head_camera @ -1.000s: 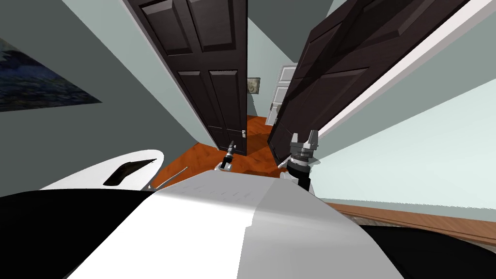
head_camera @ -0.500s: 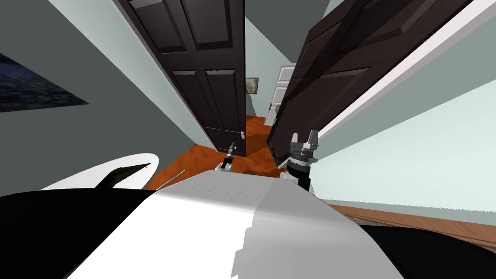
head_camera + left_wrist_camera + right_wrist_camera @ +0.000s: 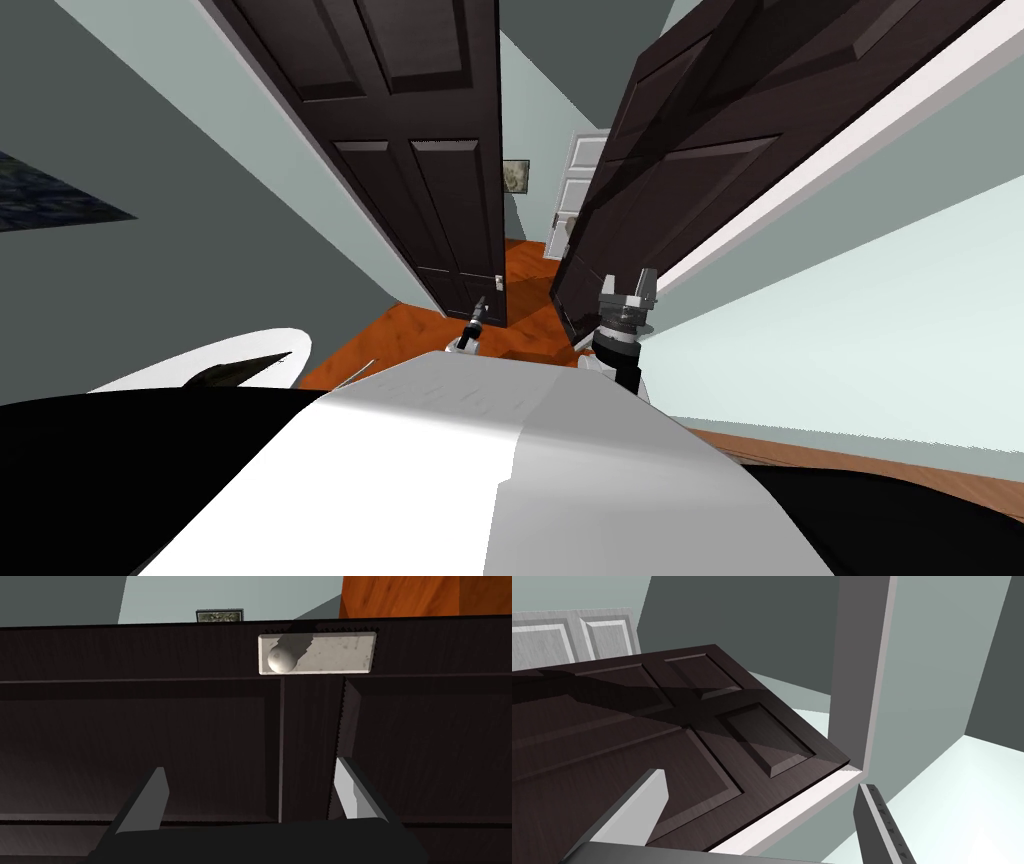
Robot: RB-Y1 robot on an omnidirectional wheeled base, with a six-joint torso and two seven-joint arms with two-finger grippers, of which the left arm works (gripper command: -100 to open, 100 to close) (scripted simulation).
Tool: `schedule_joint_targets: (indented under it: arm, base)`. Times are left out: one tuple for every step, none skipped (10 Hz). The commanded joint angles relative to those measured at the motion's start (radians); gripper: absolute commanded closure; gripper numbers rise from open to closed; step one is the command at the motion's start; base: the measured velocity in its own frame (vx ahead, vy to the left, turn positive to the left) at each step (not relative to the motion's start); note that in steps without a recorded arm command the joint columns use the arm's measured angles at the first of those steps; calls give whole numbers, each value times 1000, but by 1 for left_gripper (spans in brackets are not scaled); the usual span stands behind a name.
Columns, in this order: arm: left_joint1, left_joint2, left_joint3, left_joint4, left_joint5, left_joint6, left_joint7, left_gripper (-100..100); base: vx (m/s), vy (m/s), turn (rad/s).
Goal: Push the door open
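Your left gripper has its fingers spread and faces the dark left door, with the knob just past the fingertips. The right gripper, spread too, sits by the right door — both doors stand ajar, with orange floor between them.

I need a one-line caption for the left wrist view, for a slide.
Left gripper, fingers open, facing a dark panelled door, with its pale round knob and grey plate ahead.
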Motion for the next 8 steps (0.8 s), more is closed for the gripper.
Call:
schedule_joint_targets:
  arm:
    - [-12,-5,-2,31,2,-3,-6,-100]
    - [-23,-6,-4,60,5,-7,-8,-100]
    - [-28,-7,-5,74,6,-9,-9,-100]
    - [-38,-8,-7,100,7,-14,-10,-100]
    - [-42,-9,-7,109,8,-15,-11,-100]
    - [-52,-10,-9,135,10,-19,-13,-100]
    - [-47,-9,-8,125,9,-20,-11,-100]
    - [-49,-7,-5,130,10,-22,-13,-100]
  base:
    - [100,37,-41]
    - [105,28,-62]
    - [87,18,-39]
    - [84,17,-46]
    - [83,16,-28]
    - [75,17,-45]
    - [32,9,-10]
    - [138,-6,-33]
